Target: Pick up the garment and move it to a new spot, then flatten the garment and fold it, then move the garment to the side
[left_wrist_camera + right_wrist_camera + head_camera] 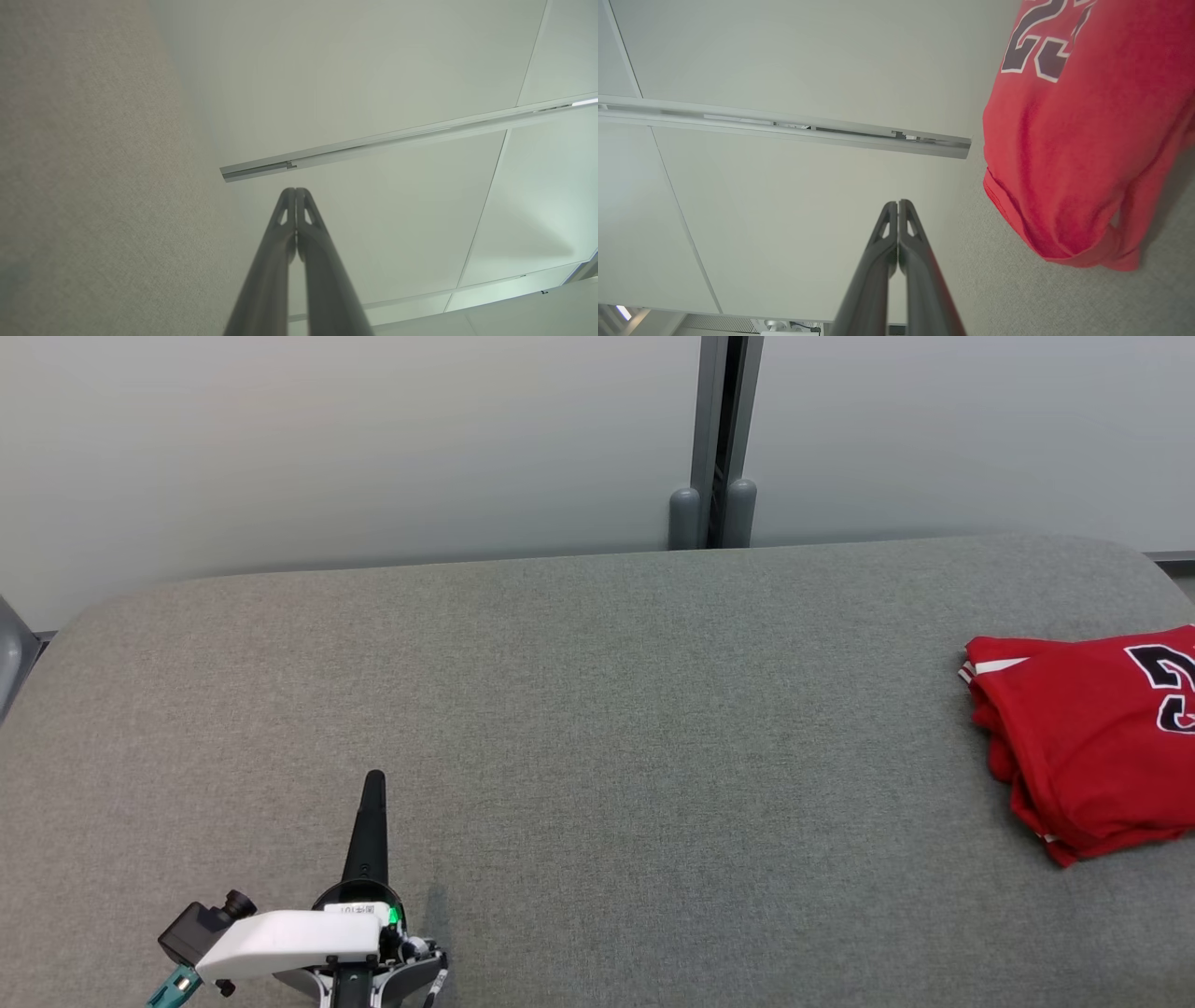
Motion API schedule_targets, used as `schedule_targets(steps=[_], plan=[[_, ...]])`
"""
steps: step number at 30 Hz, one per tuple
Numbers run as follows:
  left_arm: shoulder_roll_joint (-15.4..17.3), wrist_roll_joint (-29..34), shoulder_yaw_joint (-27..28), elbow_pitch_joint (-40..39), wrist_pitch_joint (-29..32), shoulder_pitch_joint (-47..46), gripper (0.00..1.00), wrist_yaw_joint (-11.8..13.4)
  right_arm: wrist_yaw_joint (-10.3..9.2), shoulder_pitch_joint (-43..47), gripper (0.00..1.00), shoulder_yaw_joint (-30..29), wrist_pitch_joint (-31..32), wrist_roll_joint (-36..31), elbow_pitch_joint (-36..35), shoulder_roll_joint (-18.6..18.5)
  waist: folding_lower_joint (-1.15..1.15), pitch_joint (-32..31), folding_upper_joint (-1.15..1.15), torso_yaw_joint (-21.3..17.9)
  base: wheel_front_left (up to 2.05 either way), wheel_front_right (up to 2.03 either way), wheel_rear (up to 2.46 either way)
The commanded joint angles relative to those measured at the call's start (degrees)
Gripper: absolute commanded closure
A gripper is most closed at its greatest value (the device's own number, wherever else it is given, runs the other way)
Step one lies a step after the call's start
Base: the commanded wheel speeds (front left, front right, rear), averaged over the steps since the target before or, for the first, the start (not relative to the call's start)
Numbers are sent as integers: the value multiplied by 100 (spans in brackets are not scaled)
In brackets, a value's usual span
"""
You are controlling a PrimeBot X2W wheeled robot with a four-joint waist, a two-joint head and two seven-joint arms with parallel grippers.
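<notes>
We see the red shirt (1088, 747) lying folded at the far right of the grey padded surface (597, 709) in the head view, partly cut off by the picture's right edge, with a dark white-edged number on its top face. In that view the left gripper (373, 782) sits at lower left over the surface, its fingers pointing up the picture toward the pale wall (373, 448), well apart from the shirt. A metal post (714, 439) splits the wall panels behind the surface. In the left wrist view we get the left gripper (295, 191) with both fingers pressed together at the tips and nothing between them, the surface (93, 163) off to the left, and the wall and post (397, 135) ahead. In the right wrist view the right gripper (898, 204) is likewise closed tip to tip and holds nothing. There the shirt (1069, 140) lies up and to the right of the fingers, near but not touching, resting on the surface (1017, 289), with its number at the top edge
</notes>
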Motion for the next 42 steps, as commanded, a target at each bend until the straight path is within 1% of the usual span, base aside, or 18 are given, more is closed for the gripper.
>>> schedule_targets(steps=[1, 17, 42], plan=[[8, -84, 5, 4, -24, -105, 100, -55, 1, -93, 100, -53, 65, 111, 24, -53, 0, 0, 0, 1, 0, 0, 0], [-90, -611, -24, 41, -34, -152, 100, -176, 2, -206, 100, -281, 326, 757, 263, -115, 0, 0, 0, 14, 0, 0, 0], [-85, -576, -21, 35, -30, -152, 100, -163, 1, -192, 100, -243, 297, 753, 252, -123, 0, 0, 0, 14, 0, 0, 0]])
